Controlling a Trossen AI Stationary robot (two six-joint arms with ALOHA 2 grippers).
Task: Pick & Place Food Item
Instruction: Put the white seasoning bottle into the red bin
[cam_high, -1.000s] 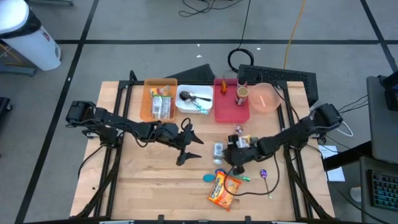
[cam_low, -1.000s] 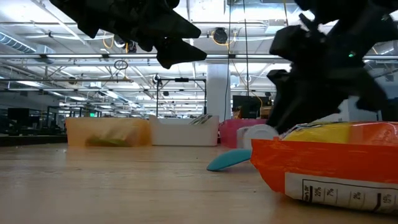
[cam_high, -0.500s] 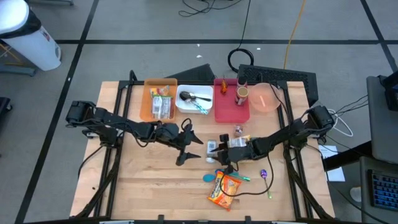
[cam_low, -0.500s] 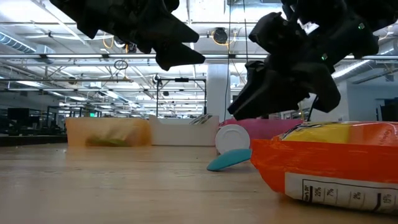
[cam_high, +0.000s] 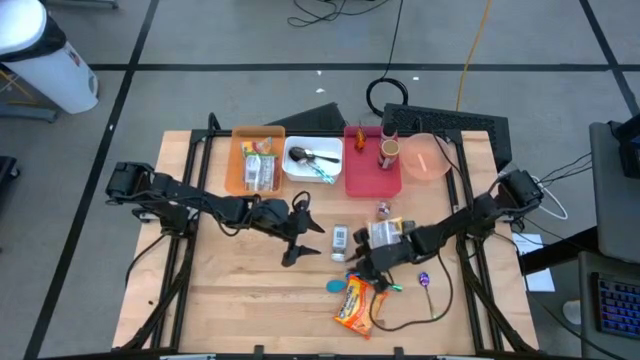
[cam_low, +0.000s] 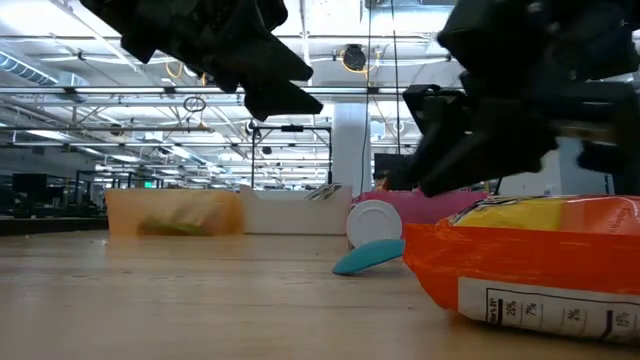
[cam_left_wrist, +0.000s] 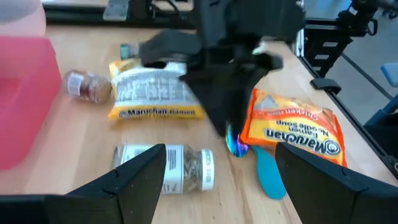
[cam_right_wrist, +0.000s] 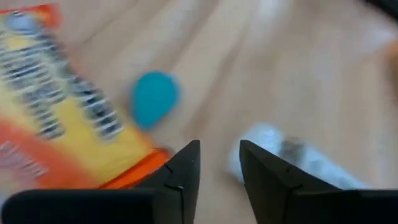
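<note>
A small glass jar (cam_high: 340, 238) lies on its side on the wooden table, its white lid (cam_low: 375, 222) facing the low view. An orange ramen packet (cam_high: 360, 306) lies flat near the front, with a blue spoon-like piece (cam_high: 350, 284) beside it. A yellow-and-white ramen packet (cam_left_wrist: 154, 93) lies partly under my right arm. My right gripper (cam_high: 361, 266) hovers over the blue piece and the orange packet's corner. Its fingers (cam_right_wrist: 186, 168) stand a narrow gap apart with nothing between them. My left gripper (cam_high: 305, 236) hangs wide open above the table, left of the jar.
Along the far edge stand an orange bin (cam_high: 255, 160) with packets, a white bin (cam_high: 312, 160) with a spoon, a red bin (cam_high: 372, 165) and a pink bowl (cam_high: 428, 157). A spice jar (cam_high: 383, 209) and a purple spoon (cam_high: 423, 279) lie near my right arm.
My right gripper reached toward the table's left at the jar, then drew back toward the near edge and rolled. It now hangs over the blue piece. The jar lies a little farther left than before, on the table.
</note>
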